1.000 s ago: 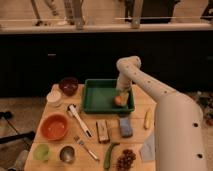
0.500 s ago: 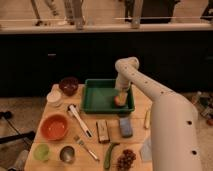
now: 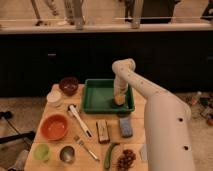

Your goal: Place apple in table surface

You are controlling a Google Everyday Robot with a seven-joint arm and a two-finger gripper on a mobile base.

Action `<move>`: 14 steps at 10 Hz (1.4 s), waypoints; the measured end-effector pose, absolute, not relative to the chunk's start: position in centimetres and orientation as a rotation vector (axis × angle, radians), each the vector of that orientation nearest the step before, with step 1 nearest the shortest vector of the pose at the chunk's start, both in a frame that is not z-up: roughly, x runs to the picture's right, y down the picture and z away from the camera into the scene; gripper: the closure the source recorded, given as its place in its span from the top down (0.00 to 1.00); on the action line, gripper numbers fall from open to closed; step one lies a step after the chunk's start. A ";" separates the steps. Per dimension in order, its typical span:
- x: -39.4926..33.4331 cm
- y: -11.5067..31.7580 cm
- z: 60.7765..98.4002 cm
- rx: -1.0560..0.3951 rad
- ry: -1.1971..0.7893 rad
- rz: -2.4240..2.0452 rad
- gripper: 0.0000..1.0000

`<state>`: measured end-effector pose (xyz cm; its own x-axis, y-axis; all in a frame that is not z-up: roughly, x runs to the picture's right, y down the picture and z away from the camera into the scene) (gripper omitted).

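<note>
The apple (image 3: pixel 119 100), small and yellow-orange, lies in the right front corner of the green tray (image 3: pixel 99 94). My gripper (image 3: pixel 119 95) points down into that corner, its fingers down around the apple and closing on it. The white arm arches over from the right side and hides part of the table there. The table surface (image 3: pixel 102 116) is light wooden planks and carries everything else.
Left of the tray are a dark red bowl (image 3: pixel 68 85) and a white cup (image 3: pixel 53 97). In front lie an orange bowl (image 3: pixel 54 126), a white utensil (image 3: pixel 80 120), a fork (image 3: pixel 87 148), two sponges (image 3: pixel 103 131), a cucumber (image 3: pixel 111 154) and grapes (image 3: pixel 126 159).
The arm has leaned a little further over the tray and the gripper has settled slightly lower around the apple. The apple has not moved.
</note>
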<state>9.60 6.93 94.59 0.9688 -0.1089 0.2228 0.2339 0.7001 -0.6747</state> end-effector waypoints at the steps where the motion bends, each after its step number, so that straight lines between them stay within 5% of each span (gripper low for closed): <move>1: 9.6 7.0 94.5 -0.776 -0.169 -0.195 0.28; 4: 10.1 7.2 94.0 -0.780 -0.157 -0.194 0.01; 14: 10.5 0.2 84.8 -0.563 -0.170 -0.214 0.00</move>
<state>10.54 0.19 84.85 0.9639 -0.1536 0.2174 0.2463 0.8247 -0.5091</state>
